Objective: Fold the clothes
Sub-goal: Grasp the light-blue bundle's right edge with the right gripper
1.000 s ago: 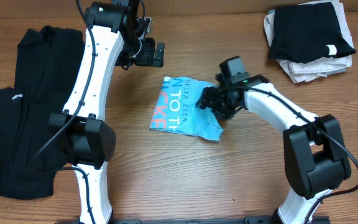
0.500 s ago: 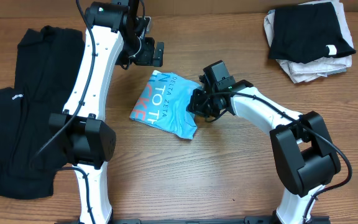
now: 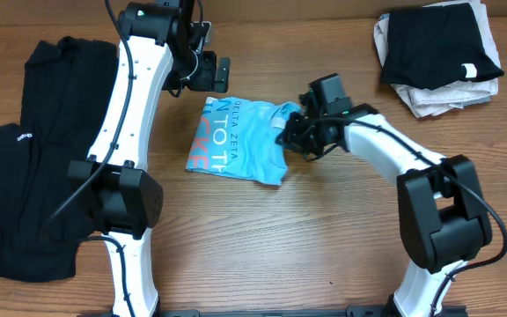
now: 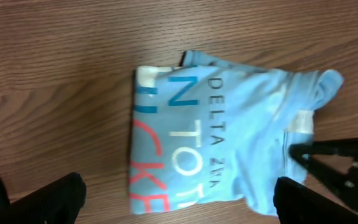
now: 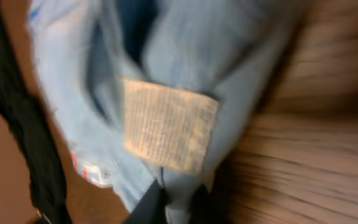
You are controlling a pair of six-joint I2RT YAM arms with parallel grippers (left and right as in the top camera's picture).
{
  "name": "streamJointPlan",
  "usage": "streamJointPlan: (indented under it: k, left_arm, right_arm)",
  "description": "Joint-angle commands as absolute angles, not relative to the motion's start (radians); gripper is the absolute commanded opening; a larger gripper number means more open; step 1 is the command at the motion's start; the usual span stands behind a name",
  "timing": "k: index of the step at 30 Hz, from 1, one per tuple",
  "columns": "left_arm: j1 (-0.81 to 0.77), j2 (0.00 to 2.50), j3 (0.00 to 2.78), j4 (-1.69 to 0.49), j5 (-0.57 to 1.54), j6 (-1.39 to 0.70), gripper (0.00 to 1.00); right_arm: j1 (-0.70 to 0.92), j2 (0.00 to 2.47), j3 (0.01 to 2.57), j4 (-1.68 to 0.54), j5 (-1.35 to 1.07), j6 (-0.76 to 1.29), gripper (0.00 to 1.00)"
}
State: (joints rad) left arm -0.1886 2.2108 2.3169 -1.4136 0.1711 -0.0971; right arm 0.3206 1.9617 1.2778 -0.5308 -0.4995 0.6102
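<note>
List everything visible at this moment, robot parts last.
T-shirt: one, light blue with white and orange lettering, folded at table centre.
Black clothing: count unclear, black, spread along the left side.
Folded stack: one, black piece on whitish ones, far right corner.
Table: one, brown wood, under everything.
Left claw: one, black, open, by the T-shirt's far left corner.
Right claw: one, black, shut on the T-shirt's right edge.

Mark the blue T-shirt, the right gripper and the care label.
blue T-shirt (image 3: 240, 145), overhead view, middle of lettered panel.
right gripper (image 3: 287, 138), overhead view, midway between fingertips.
care label (image 5: 169, 134), right wrist view, label's centre.
</note>
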Motion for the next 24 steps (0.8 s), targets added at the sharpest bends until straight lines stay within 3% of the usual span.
streamJointPlan:
  k: [1, 6, 13, 15, 17, 24]
  left_arm:
    - [-0.181, 2.204, 2.339, -1.411, 0.159, -0.075, 1.00]
    - [-0.173, 2.204, 2.339, -1.408, 0.152, -0.075, 1.00]
    - [-0.150, 2.204, 2.339, -1.410, 0.149, -0.078, 1.00]
    - [-0.146, 2.204, 2.339, -1.409, 0.150, -0.084, 1.00]
    - [-0.137, 2.204, 2.339, -1.409, 0.150, -0.091, 1.00]
    - [-0.130, 2.204, 2.339, -1.413, 0.149, -0.090, 1.00]
  right_arm:
    - [0.311, 1.953, 1.303, -0.554, -0.442, 0.603, 0.47]
    - [0.362, 1.953, 1.303, -0.555, -0.341, 0.603, 0.87]
    - [0.464, 1.959, 1.303, -0.537, -0.124, 0.603, 1.00]
    - [0.482, 1.965, 1.303, -0.513, -0.100, 0.603, 1.00]
    - [0.490, 1.978, 1.303, -0.482, -0.094, 0.603, 0.93]
    - [0.491, 2.019, 1.303, -0.409, -0.161, 0.603, 0.52]
